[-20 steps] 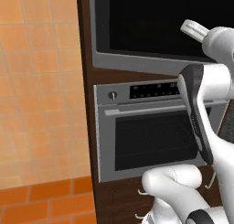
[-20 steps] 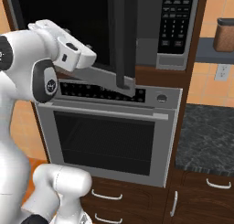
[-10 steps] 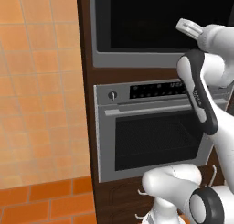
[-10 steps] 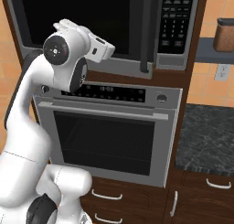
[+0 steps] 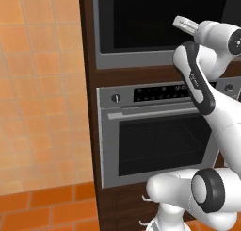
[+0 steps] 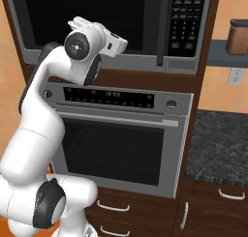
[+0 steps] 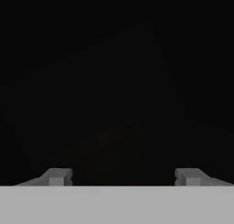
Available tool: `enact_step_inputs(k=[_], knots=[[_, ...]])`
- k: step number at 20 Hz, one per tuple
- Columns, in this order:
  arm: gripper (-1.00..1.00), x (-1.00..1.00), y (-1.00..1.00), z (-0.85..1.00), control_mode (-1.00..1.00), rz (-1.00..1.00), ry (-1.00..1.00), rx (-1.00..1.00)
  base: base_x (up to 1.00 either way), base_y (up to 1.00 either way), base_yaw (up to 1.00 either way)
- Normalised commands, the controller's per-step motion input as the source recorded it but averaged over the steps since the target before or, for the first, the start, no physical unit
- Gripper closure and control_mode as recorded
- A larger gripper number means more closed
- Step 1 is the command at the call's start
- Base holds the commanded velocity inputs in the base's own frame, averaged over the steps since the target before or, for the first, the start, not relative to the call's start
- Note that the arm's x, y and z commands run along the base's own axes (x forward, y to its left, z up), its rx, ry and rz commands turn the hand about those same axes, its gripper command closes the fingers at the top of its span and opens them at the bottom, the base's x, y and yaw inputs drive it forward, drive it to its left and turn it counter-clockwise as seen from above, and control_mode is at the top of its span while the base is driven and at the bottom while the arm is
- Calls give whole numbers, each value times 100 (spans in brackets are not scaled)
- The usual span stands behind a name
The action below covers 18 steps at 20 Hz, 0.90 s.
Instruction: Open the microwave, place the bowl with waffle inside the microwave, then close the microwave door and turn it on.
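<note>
The microwave (image 6: 97, 18) sits high in the wooden wall unit, with a grey frame and a keypad (image 6: 185, 18) at its right. The microwave door (image 5: 160, 18), a black glass panel with a dark vertical handle (image 6: 160, 33), lies flush with the frame and looks shut. My gripper (image 5: 181, 22) is held up against the lower part of the glass. In the hand view my gripper (image 7: 122, 176) is open, its fingertips (image 7: 57, 176) wide apart with only dark glass ahead and nothing between them. The bowl with waffle is out of view.
A silver oven (image 6: 116, 149) with knobs and a bar handle sits directly under the microwave. A dark stone counter (image 6: 218, 139) lies to the right, with a brown jar (image 6: 238, 37) on a shelf above it. An orange tiled wall (image 5: 42, 84) stands to the left.
The microwave door was standing open a second ago and has swung shut. My hand followed it in toward the glass and rose, and the elbow folded upward.
</note>
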Motion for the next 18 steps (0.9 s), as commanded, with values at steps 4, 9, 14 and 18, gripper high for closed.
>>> enact_step_inputs(k=[4, 9, 14, 18], knots=[[-100, 85, 0, 0, -100, 0, -1, 0, 0, 0, 0], [-100, 9, -51, 0, -100, 0, 0, 0, 0, 0, 0], [-100, -35, -95, 0, -100, 0, -1, 0, 0, 0, 0], [-100, -99, -93, -6, -100, 0, -12, 0, 0, 0, 0]])
